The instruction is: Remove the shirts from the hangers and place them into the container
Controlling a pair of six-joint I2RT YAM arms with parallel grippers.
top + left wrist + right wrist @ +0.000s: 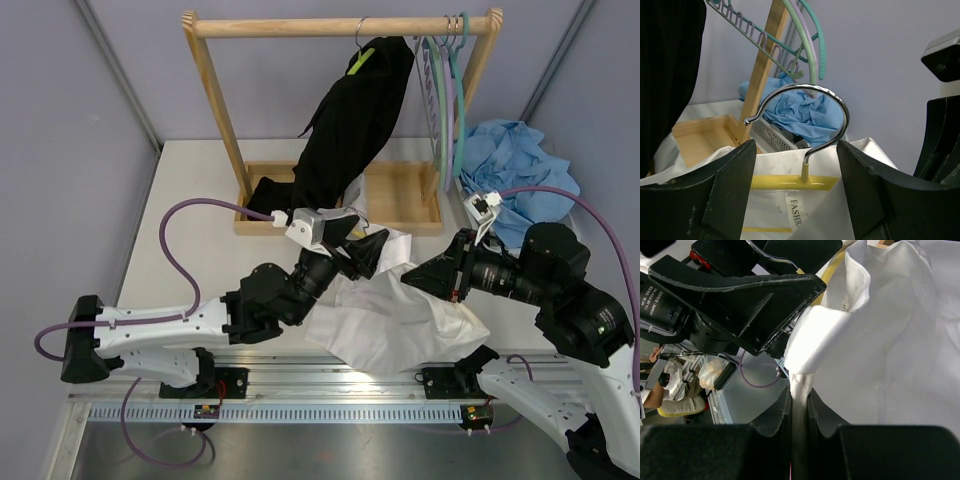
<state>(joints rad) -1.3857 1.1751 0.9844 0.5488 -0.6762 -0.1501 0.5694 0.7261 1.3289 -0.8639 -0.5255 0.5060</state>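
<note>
While the left gripper (795,157) is closing, its 2 jaws are flanking the neck of the yellow hanger (790,182) without contact. The right gripper (799,400) is clamping a fold of the white shirt (390,320), which is hanging from it over the table (190,210). The blue garment (515,165) is hiding most of the container (771,136).

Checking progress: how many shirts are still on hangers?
2. The black shirt hangs from the rack by a lime green hanger; the white shirt hangs from the right gripper over the table, yellow hanger still in its collar.
</note>
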